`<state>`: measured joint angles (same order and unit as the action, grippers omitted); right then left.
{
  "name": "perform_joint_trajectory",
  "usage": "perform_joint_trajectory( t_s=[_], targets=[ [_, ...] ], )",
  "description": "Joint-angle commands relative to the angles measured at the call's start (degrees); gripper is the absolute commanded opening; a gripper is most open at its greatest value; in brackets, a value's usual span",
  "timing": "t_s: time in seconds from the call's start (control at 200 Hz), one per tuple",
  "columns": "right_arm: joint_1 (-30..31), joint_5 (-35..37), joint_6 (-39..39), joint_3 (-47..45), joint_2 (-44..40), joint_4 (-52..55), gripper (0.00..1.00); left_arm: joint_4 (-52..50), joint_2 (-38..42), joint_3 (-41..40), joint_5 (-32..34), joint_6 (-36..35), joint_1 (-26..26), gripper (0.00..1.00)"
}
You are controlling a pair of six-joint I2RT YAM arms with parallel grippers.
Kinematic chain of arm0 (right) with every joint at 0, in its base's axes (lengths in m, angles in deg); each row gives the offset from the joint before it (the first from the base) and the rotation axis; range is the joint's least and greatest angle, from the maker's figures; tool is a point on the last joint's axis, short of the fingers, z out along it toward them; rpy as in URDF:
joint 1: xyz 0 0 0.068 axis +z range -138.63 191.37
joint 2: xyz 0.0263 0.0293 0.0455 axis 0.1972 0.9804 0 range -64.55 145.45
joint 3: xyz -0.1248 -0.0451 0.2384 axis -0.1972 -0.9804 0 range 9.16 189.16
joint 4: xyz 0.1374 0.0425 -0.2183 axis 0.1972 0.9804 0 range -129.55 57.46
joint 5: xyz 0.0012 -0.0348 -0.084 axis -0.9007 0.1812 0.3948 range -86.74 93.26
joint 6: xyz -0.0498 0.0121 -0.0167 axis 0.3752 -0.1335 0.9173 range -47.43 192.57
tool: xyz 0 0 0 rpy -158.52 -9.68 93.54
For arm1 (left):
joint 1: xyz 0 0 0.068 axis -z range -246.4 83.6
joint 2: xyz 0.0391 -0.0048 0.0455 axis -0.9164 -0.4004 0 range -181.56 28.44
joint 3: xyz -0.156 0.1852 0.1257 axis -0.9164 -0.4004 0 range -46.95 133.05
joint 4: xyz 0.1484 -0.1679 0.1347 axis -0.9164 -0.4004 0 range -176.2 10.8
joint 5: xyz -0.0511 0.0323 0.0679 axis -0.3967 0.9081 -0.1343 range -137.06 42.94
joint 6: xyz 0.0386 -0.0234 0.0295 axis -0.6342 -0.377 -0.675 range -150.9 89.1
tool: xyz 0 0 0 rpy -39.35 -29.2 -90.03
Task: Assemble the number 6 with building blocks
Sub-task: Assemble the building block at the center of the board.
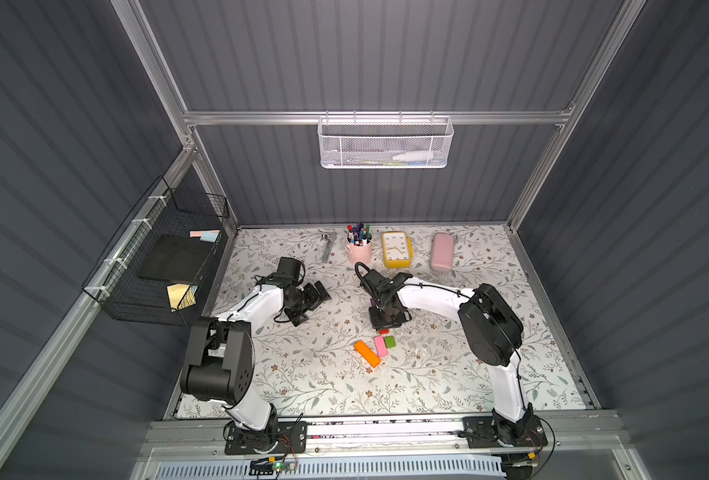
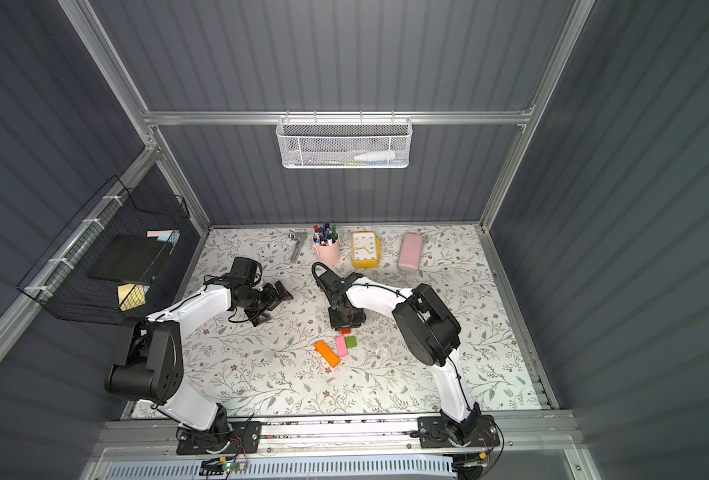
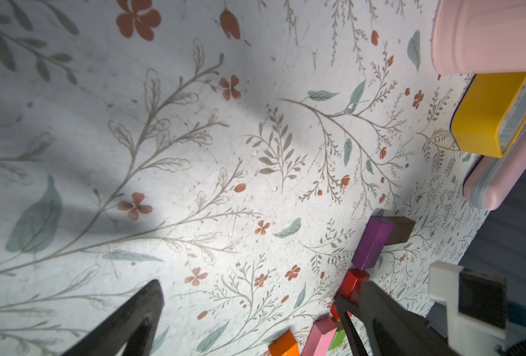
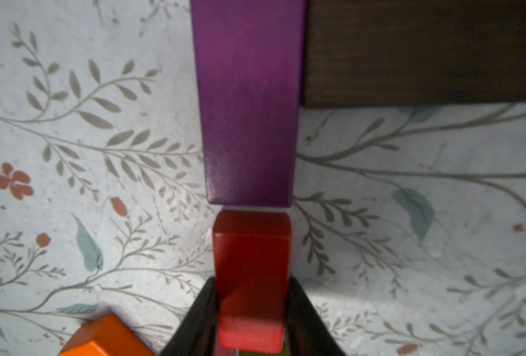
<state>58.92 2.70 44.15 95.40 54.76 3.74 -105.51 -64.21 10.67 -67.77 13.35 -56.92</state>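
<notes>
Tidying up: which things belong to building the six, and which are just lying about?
Job: long orange block, pink block, red block, purple block, dark brown block, green cube.
Lying about: yellow clock, pale pink case, pink pen cup, metal tool.

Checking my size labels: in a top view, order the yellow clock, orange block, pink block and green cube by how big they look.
Largest to smallest:
1. yellow clock
2. orange block
3. pink block
4. green cube
The three blocks lie close together, so nearness to the camera does not skew their ranking.

Six building blocks (image 3: 372, 243), one clock (image 1: 396, 249)
</notes>
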Motion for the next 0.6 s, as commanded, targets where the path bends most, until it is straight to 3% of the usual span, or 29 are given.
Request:
perform_joint_trajectory(
  t_s=[0.0, 0.595],
  targets=[
    [-0.4, 1.0, 0.2, 1.0, 1.5, 0.9, 0.37, -1.0, 0.4, 1.0, -0.2, -1.4, -0.5, 0.99],
    [-0.5, 0.5, 0.1, 1.4, 2.1, 0.3, 0.37, -1.1, 0.0, 1.4, -0.3, -1.9, -0.8, 0.99]
  ],
)
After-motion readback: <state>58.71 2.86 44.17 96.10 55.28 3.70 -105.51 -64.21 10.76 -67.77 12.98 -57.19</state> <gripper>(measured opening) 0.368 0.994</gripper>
